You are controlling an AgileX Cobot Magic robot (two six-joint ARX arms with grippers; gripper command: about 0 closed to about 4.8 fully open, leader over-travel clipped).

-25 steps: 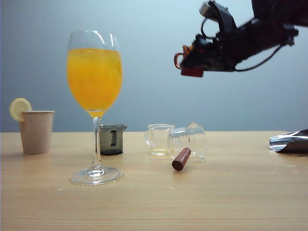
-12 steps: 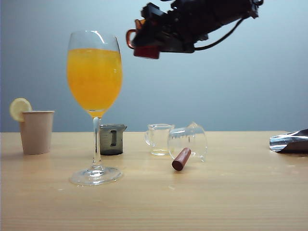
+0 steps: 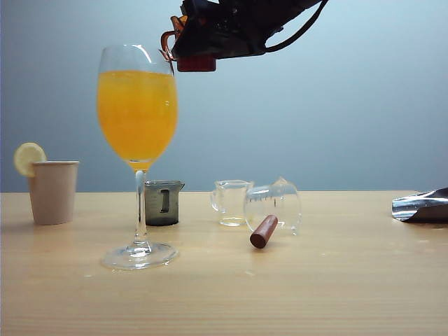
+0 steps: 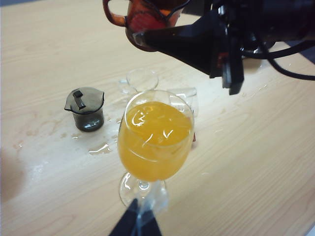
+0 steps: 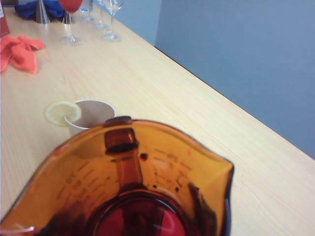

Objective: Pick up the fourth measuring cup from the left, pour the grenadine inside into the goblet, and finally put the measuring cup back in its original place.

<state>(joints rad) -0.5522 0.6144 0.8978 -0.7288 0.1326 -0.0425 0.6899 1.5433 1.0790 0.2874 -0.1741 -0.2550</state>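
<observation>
A: From the outside camera, where is the amber cup?
B: Up high, just above and beside the rim of the goblet, carried by the right hand, which is closed on it. The goblet stands on the surface, full of orange juice.

A: And the left wrist camera?
B: The goblet is just ahead of the left hand; that hand is shut. The cup hangs above the goblet's far side.

A: The right wrist camera?
B: It looks into the cup; grenadine sits red at the bottom.
</observation>
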